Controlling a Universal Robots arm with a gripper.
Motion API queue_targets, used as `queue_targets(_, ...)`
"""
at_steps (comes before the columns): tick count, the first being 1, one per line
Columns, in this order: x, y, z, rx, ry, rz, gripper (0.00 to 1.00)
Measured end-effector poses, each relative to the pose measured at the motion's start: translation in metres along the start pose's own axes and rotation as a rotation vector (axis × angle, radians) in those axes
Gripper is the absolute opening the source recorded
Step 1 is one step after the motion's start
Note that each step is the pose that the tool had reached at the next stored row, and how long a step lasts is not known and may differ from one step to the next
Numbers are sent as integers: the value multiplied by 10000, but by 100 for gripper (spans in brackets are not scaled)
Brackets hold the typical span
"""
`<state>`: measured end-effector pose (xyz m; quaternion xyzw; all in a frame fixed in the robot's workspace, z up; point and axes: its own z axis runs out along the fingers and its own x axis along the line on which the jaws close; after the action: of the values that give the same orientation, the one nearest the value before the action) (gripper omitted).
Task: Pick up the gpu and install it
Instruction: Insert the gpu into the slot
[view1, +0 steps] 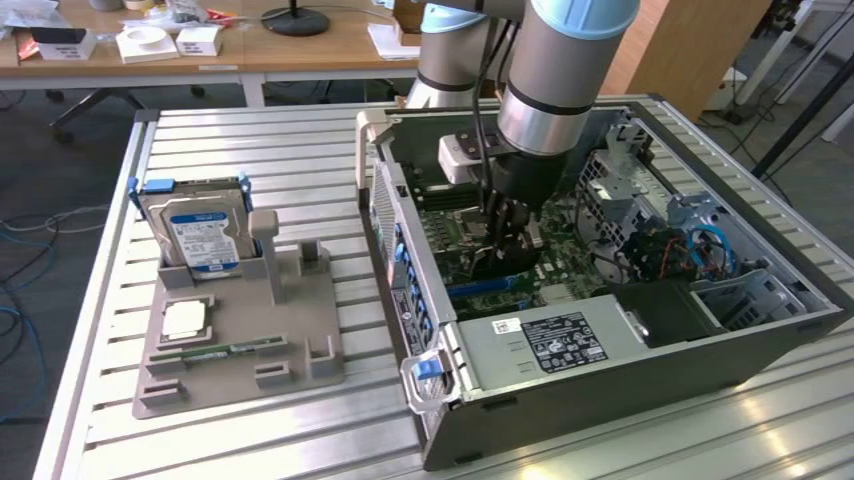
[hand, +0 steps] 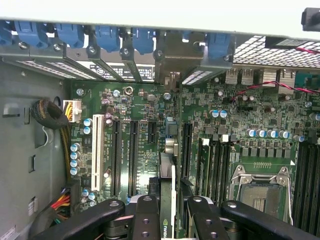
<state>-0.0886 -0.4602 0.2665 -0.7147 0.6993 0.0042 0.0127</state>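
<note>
The gpu stands edge-on inside the open computer case, held upright over the motherboard among the long black expansion slots. It lies just beside the slot next to the memory sockets. Whether its lower edge has reached a slot I cannot tell, since the card hides that spot.

The gripper is closed down narrowly on the card, with one black finger pressed against each face. In the exterior view the gripper hangs deep in the case, near the power supply.

Blue retention clips line the case's rear wall. On the slatted table, well apart from the case, a grey fixture holds an upright hard drive, a processor chip and a narrow memory stick.
</note>
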Motion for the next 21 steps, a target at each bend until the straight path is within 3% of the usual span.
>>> queue_targets(21,8,-7,33,-1,-8,6,26)
